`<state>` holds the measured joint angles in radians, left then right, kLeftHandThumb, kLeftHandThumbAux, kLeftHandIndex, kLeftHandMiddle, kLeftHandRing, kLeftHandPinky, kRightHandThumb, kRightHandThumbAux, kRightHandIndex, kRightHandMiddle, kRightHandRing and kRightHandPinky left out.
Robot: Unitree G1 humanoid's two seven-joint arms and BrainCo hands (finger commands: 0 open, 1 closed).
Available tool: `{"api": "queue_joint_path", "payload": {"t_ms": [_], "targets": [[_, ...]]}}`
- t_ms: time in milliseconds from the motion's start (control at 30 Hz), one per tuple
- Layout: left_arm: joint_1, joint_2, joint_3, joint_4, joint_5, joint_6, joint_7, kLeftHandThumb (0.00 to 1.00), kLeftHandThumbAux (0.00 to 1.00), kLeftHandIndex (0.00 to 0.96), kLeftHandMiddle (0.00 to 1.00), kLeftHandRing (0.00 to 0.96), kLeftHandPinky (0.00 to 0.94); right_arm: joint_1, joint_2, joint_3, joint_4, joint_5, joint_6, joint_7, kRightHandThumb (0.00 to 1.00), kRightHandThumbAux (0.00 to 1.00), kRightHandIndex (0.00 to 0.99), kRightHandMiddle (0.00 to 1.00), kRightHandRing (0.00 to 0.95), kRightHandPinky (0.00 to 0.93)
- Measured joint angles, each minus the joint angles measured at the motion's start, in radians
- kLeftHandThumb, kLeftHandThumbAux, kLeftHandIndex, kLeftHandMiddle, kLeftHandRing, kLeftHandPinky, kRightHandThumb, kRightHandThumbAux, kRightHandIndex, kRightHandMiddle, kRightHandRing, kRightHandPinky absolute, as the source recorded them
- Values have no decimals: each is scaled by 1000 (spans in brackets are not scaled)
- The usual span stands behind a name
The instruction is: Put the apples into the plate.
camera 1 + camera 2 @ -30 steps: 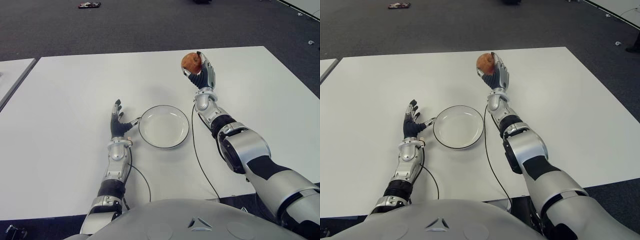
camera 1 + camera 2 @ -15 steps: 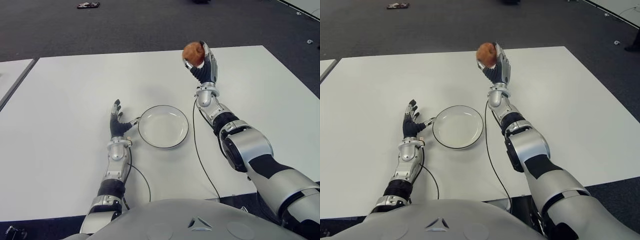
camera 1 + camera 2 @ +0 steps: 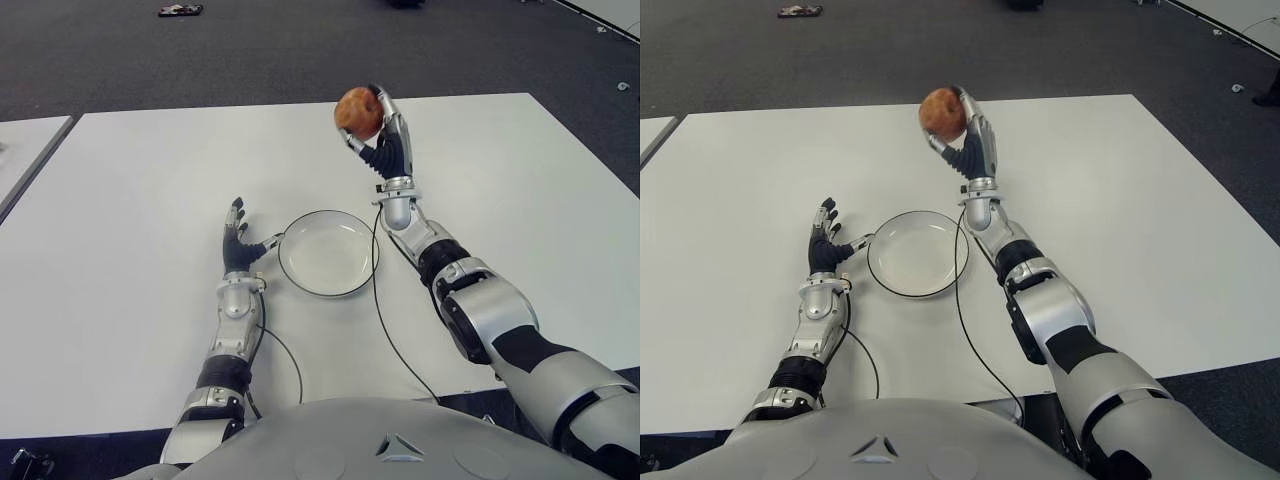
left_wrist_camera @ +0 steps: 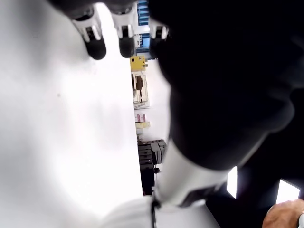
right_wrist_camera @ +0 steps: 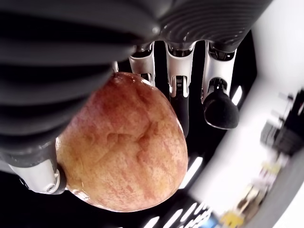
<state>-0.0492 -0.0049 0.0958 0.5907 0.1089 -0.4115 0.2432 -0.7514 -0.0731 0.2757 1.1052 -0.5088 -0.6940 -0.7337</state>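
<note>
The right hand (image 3: 385, 150) is raised above the white tabletop (image 3: 130, 180), just beyond the far right rim of the round white plate with a dark edge (image 3: 328, 252). Its fingers (image 5: 182, 90) are wrapped around a reddish-brown, mottled round apple (image 3: 358, 111), which it holds up in the air, clear of the plate. The left hand (image 3: 239, 246) shows just beside the plate on its left, fingers stretched out and holding nothing, its thumb close to the plate's rim. A thin black cable (image 3: 385, 330) runs across the tabletop on the plate's right side.
</note>
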Motion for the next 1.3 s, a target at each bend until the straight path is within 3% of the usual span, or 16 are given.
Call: {"api": "queue_joint_path", "payload": {"t_ms": [567,1000,1300], "targets": [[-2,1,1,1,-1,-3,0,0,522,0,0,0,3,253,-57,77,-288,-60,-125,135,740,709,440,886,878,890],[-2,4,2,-4,-10,15,-1,0,557,0,0,0,0,306,-120,117,-305,-94,-253,222,740,712,440,875,864,871],[-5,11,2,-4,-22,23,-11,0,548,0,0,0,0,320,-148,131,-307,-124,-269,255,741,712,440,874,863,857]]}}
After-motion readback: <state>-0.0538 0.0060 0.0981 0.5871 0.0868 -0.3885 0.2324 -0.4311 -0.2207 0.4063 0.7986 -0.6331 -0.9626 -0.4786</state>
